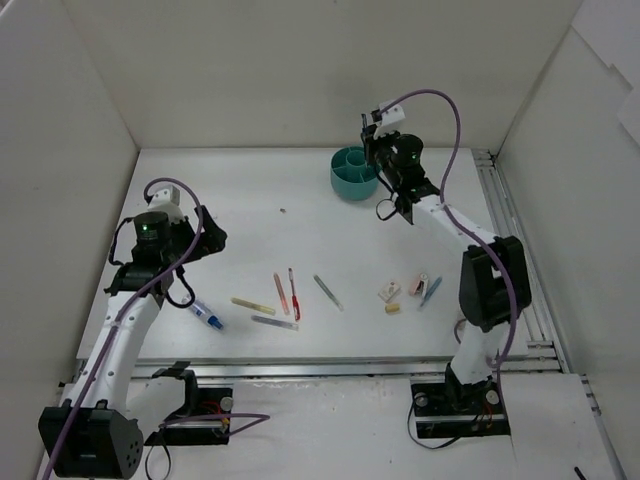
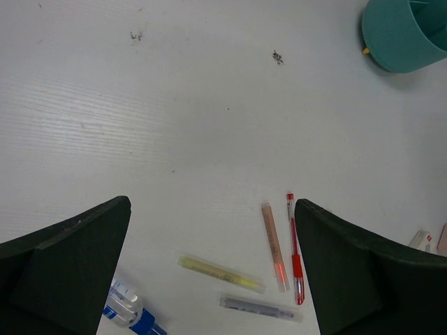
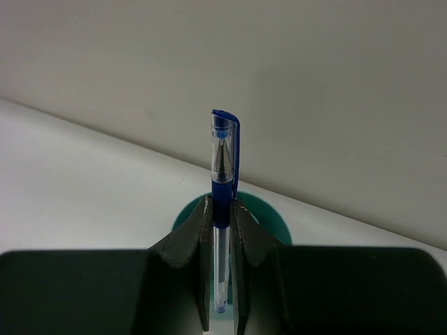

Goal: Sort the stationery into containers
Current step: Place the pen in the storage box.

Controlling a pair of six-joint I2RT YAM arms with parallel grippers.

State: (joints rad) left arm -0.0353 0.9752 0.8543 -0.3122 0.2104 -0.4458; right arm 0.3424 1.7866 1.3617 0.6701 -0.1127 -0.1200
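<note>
pen (image 3: 225, 150), blue, clamped in right claw (image 3: 222, 202) by teal cup (image 3: 269, 213), long axis vertical, cap uppermost

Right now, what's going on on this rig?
The right gripper is shut on a blue pen and holds it at the teal organiser cup on the far side of the table; the pen is not yet released. The left gripper is open and empty above loose pens: a yellow pen, orange pen, red pen and grey pen. Eraser blocks lie unsorted further right.
</note>
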